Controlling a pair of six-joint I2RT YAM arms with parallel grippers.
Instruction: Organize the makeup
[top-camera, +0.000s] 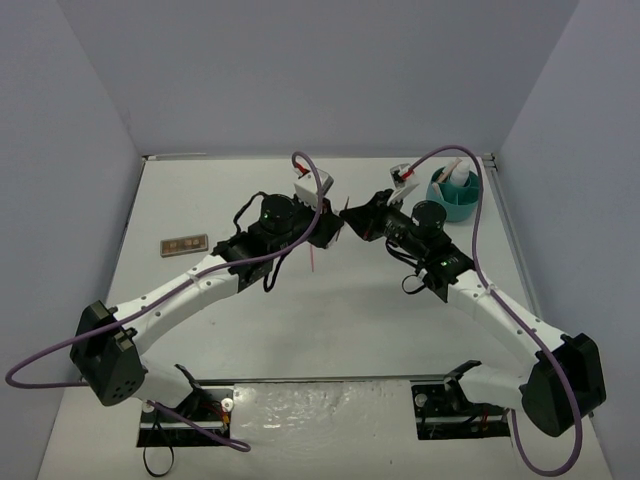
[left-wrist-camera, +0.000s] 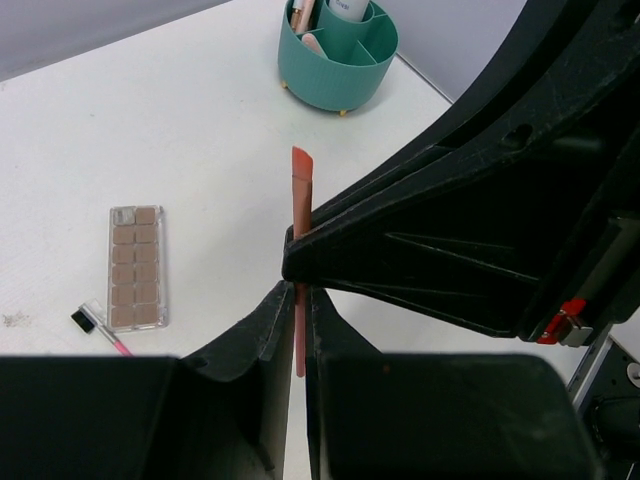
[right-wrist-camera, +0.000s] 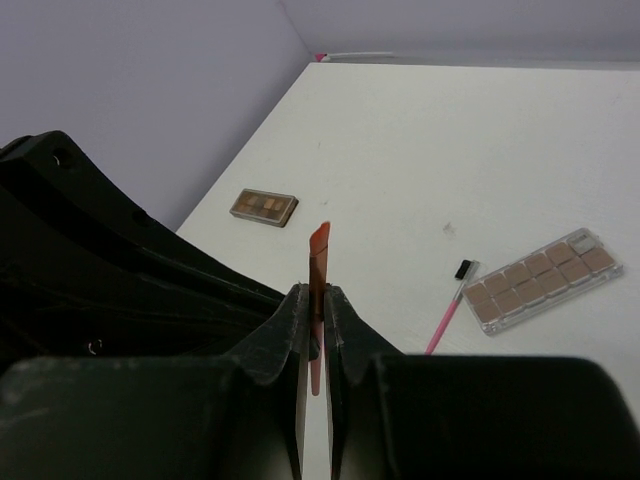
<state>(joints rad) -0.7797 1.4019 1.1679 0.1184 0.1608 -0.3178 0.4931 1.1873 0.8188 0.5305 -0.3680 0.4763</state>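
A thin orange-red makeup stick (left-wrist-camera: 300, 200) with a slanted tip is pinched by both grippers at once, above the middle of the table. My left gripper (left-wrist-camera: 297, 292) is shut on its lower part. My right gripper (right-wrist-camera: 316, 293) is shut on the same stick (right-wrist-camera: 318, 250), and its black finger crosses just above the left jaws. From above, the two grippers meet tip to tip, left gripper (top-camera: 336, 230) and right gripper (top-camera: 350, 214). On the table lie a clear brown-pink palette (left-wrist-camera: 135, 267), a pink brush (left-wrist-camera: 100, 331) and a darker palette (right-wrist-camera: 264, 207).
The teal round tub (top-camera: 452, 195) stands at the back right with a white bottle and other pieces inside its compartments. The darker palette (top-camera: 184, 244) lies at the left. Grey walls close three sides of the table.
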